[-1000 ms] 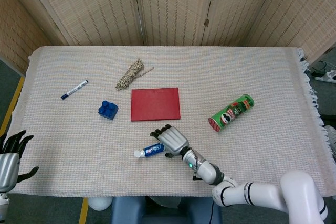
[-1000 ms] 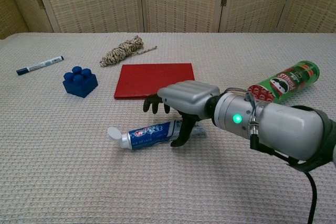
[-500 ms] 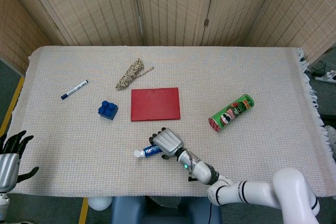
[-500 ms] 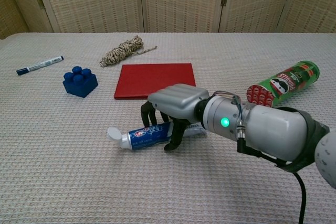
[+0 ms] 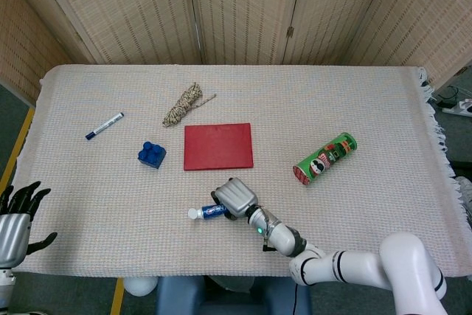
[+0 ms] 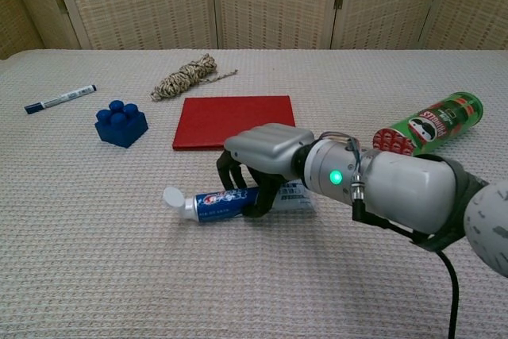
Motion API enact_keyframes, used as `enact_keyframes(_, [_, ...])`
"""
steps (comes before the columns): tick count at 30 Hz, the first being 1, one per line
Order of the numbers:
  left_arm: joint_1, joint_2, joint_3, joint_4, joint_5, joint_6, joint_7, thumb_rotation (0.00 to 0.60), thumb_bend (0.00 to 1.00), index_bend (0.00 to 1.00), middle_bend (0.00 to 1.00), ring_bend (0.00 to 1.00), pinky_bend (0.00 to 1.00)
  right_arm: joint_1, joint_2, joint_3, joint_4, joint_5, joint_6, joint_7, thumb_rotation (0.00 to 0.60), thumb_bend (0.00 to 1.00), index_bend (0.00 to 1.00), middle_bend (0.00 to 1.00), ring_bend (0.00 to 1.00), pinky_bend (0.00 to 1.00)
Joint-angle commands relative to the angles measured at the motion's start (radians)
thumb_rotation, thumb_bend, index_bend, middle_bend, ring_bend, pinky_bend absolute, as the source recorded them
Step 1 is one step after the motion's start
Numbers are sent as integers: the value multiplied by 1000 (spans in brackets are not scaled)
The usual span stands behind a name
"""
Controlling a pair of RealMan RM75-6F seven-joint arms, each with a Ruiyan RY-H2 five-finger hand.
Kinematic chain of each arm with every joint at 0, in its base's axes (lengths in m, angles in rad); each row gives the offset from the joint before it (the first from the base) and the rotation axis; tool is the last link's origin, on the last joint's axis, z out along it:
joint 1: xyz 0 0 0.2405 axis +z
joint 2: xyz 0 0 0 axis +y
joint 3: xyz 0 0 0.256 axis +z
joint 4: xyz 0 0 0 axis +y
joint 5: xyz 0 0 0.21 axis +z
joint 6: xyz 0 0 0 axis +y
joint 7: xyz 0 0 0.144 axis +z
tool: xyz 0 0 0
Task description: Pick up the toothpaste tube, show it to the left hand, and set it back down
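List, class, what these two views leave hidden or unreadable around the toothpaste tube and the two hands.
- Toothpaste tube: middle hidden under the right hand; grip firmness unclear in both views.
- Left hand: cut by the head view's edge, absent from the chest view.
- Marker: print too small.

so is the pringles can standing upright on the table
No, the green pringles can lies on its side on the table, to the right of the red board.

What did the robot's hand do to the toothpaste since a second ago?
The right hand slid left along the toothpaste tube and curled its fingers around it, taking hold. The tube lies on the table as before. The left hand and the other things stayed put.
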Motion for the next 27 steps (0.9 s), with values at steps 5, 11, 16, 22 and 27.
enact_keyframes(5, [-77,4,-16,11,91,-40,2,600,189,241,212,222,19,5,73,19,-58,-30,0,55,600,584,673,602,677,514])
enact_keyframes(11, [-181,0,-26,46,198,-104,-24,600,217,288,493,501,316,29,226,52,-183,-24,-49,90,600,626,681,621,700,535])
enact_keyframes(16, [-269,-17,-24,78,280,-167,-22,600,378,279,703,674,481,58,338,62,-260,14,-84,72,600,669,687,627,717,546])
enact_keyframes(22, [-353,-39,-21,48,304,-281,83,600,541,239,802,748,590,106,415,51,-316,95,-89,21,600,691,688,628,717,549])
enact_keyframes(27, [-394,-55,-19,7,297,-342,141,600,622,211,841,775,601,127,411,35,-325,128,-74,18,600,702,693,633,722,555])
